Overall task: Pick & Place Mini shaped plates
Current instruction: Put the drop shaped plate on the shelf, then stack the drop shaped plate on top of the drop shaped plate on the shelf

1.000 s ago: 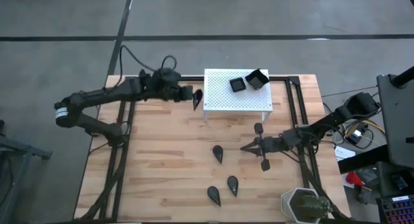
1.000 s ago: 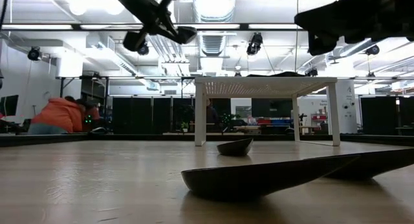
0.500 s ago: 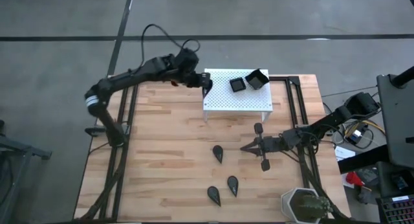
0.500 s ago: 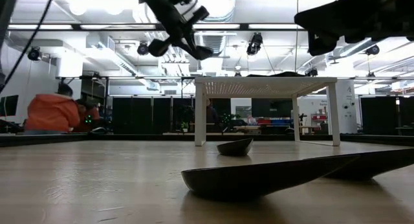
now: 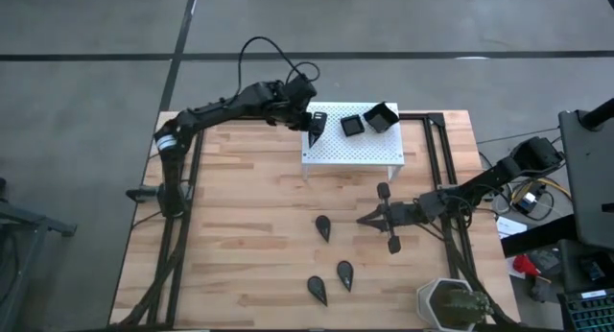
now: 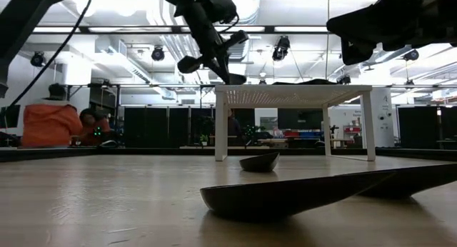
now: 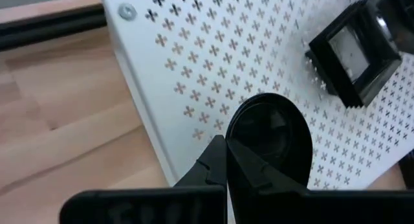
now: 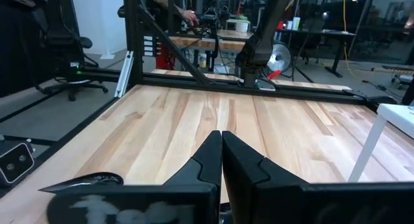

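The right claw [image 8: 222, 141], fingers pressed together, hangs over the wooden table [image 8: 272, 130], a white stand leg [image 8: 372, 141] seemingly nearby.

Bare perforated top on the white stand [image 5: 355, 148] nearer the table's middle; two square plates [image 5: 367, 121] crowd its far edge; open wood [image 5: 240, 226] left of it

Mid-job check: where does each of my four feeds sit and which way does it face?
High: overhead, straight down; both arms, white stand.
Low: table height, level across; teardrop plate near, arms overhead.
Left wrist: above stand; left pincer shut on a teardrop plate.
Right wrist: along the tabletop; right pincer shut.
Shared: high and left wrist show square plate.
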`<action>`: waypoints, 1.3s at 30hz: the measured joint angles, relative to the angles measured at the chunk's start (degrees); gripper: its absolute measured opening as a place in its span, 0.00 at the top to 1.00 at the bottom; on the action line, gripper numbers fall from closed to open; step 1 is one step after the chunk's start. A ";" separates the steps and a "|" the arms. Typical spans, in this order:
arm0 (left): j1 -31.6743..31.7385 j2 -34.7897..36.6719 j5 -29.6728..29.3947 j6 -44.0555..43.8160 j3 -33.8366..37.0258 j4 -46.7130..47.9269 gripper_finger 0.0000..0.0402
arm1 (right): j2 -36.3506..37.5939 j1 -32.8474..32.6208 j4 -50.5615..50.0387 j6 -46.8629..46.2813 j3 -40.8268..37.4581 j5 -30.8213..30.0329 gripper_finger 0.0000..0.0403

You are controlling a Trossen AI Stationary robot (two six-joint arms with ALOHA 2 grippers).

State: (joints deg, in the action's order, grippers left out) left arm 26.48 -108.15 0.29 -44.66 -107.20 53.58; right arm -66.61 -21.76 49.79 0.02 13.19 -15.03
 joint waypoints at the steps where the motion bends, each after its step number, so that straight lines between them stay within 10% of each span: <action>1: -0.05 -0.11 -0.02 -0.12 0.21 -0.26 1.00 | 0.00 0.00 -0.03 -0.03 -0.05 0.00 0.98; 22: -0.31 -2.60 -0.97 -0.16 0.61 -5.52 1.00 | 0.00 0.00 0.03 -1.54 -0.13 -0.04 0.98; 39: -0.29 -0.04 -0.39 4.91 0.61 -2.86 0.80 | 0.00 -0.02 -0.04 -2.29 -0.13 -0.02 0.98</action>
State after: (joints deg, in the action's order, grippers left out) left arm 26.20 -108.19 -0.10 -39.74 -106.59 50.72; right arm -66.61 -21.78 49.76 -2.27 13.06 -15.05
